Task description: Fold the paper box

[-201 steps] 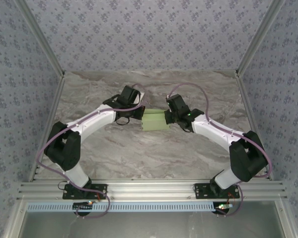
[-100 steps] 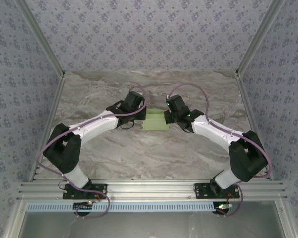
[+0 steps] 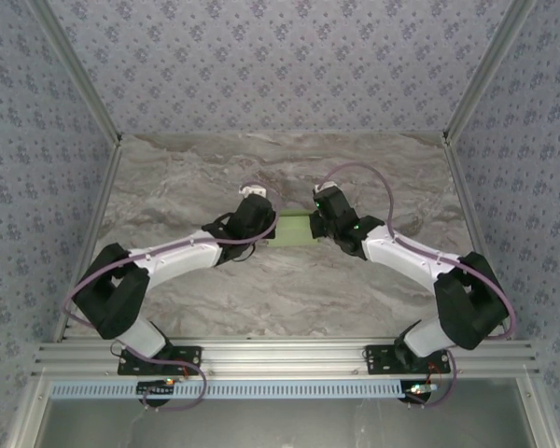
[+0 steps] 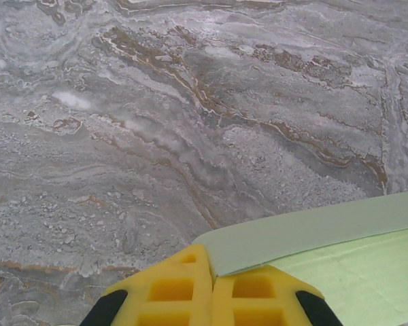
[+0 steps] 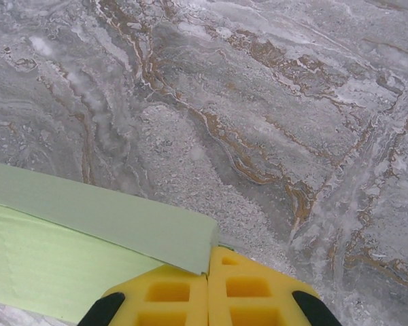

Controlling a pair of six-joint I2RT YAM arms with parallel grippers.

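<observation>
Pale-green paper box [image 3: 295, 228] lies lengthwise left-right; left fingers [image 4: 166, 293], right fingers [image 5: 250, 293] pinch opposite ends.

Tally, overhead and wrist views.

Paper box [image 3: 295, 228]: 1, pale green, no 2nd piece of card seen.
Arms: 2, i.e. 1 left arm [image 3: 173, 254] and 1 right arm [image 3: 406, 257].
Grippers: 2, i.e. 1 left gripper [image 4: 211, 268] and 1 right gripper [image 5: 208, 268].
Yellow fingers [image 4: 170, 288]: 2 per gripper, 4 in all.
Purple cables [image 3: 359, 168]: 2, with 1 looping along each arm.
Table [image 3: 280, 289]: 1, marble-patterned.
Wallpapered walls [image 3: 280, 65]: 3 (1 back, 1 left, 1 right).
Arm bases [image 3: 159, 357]: 2, at the near edge.
</observation>
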